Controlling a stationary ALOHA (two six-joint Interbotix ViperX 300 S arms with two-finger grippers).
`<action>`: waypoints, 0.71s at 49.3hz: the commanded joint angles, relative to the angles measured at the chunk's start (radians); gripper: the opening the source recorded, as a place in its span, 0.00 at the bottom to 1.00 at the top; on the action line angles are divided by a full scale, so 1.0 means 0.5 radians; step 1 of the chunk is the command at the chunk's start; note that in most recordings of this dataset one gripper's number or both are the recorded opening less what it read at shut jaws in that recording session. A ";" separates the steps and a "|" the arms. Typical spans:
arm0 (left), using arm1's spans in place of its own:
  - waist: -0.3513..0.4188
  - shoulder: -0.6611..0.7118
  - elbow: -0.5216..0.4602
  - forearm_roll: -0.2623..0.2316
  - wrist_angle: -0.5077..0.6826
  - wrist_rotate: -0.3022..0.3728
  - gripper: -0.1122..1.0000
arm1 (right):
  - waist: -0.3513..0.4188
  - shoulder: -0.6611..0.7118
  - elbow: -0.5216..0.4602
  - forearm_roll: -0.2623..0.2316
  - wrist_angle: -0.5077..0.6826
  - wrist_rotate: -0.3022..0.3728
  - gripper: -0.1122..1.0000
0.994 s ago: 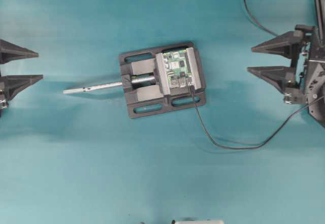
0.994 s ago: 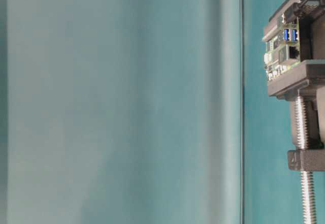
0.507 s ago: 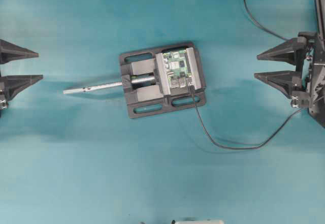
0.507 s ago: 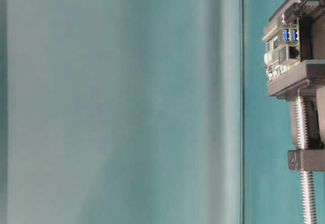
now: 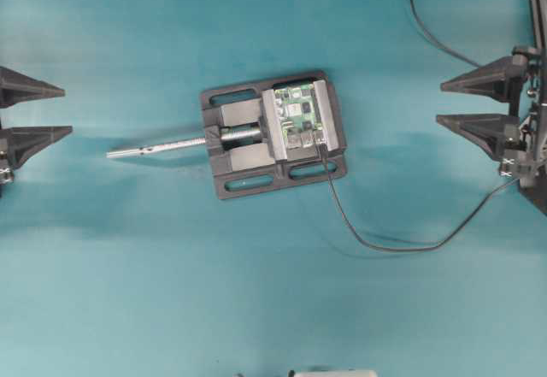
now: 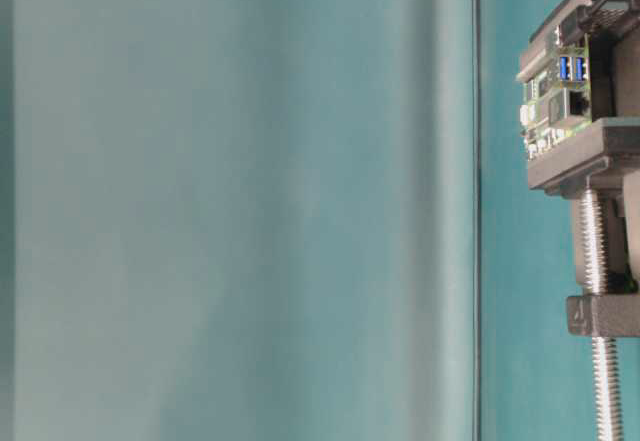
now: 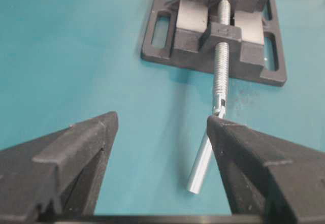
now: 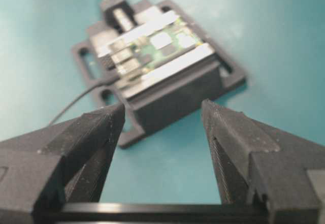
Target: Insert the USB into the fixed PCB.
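Note:
The fixed PCB (image 5: 301,116), a small green board with silver ports, is clamped in a black vise (image 5: 244,142) mid-table. It shows too in the table-level view as the PCB (image 6: 555,91) and in the right wrist view as the PCB (image 8: 157,46). The USB (image 5: 322,144) lies at the board's lower right edge. Its thin cable (image 5: 385,244) loops off to the right; the cable (image 8: 76,102) is blurred. My left gripper (image 5: 68,110) stands open and empty at the far left, also seen as the left gripper (image 7: 162,120). My right gripper (image 5: 440,103), seen too as the right gripper (image 8: 162,107), is open and empty, well right of the vise.
The vise's silver screw rod (image 5: 158,147) sticks out leftward; its handle (image 7: 203,163) lies just ahead of my left fingers. A thicker black cable (image 5: 423,18) runs along the top right. A white object (image 5: 333,373) peeks in at the bottom edge.
My right gripper has drawn back to the right, away from the vise, still open. The left gripper, board and cable have not moved.

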 commanded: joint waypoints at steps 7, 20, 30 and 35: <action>-0.003 0.012 -0.025 0.009 -0.009 -0.009 0.87 | 0.000 -0.160 -0.012 -0.055 0.126 -0.012 0.73; -0.003 0.012 -0.025 0.006 -0.012 -0.009 0.87 | -0.003 -0.175 0.021 -0.178 0.098 -0.012 0.73; 0.000 0.012 -0.025 0.009 -0.009 -0.009 0.87 | -0.003 -0.175 0.037 -0.181 0.077 0.006 0.73; -0.003 0.012 -0.025 0.009 -0.012 -0.009 0.87 | -0.003 -0.175 0.040 -0.181 0.077 0.015 0.73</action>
